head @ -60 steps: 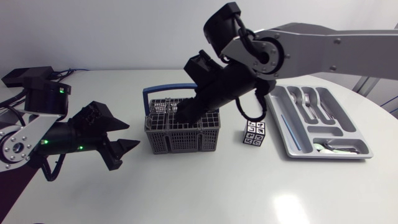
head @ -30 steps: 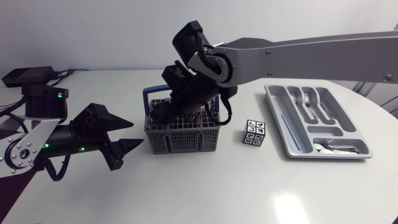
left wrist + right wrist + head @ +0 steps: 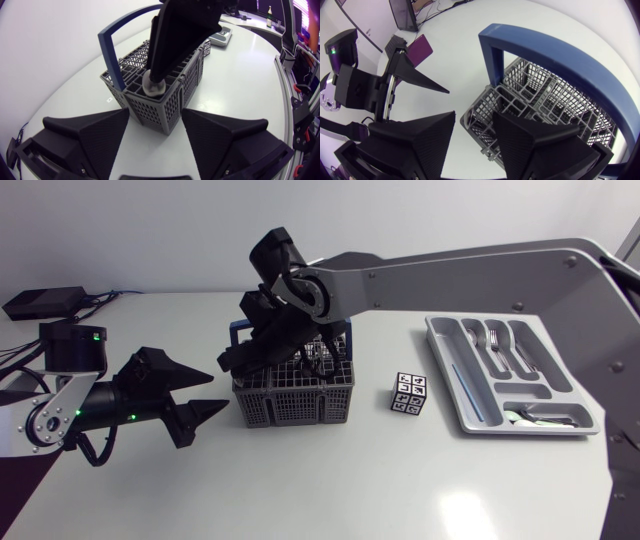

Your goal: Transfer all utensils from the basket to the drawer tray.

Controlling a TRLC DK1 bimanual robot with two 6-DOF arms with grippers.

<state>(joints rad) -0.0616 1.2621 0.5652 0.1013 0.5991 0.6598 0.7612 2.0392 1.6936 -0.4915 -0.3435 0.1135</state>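
Leftward the right gripper [image 3: 238,360] has swung to the left end of the cutlery basket [image 3: 295,402], fingers slightly parted. The left gripper [image 3: 214,392] gapes wide beside it. A marker-patterned cube [image 3: 408,394] stands nearby.

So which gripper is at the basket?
The right gripper, tips down over the basket; the left gripper is beside the basket, apart from it.

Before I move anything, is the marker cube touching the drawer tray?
Apart. The head view shows a strip of bare table between the marker cube and the drawer tray's near rim.
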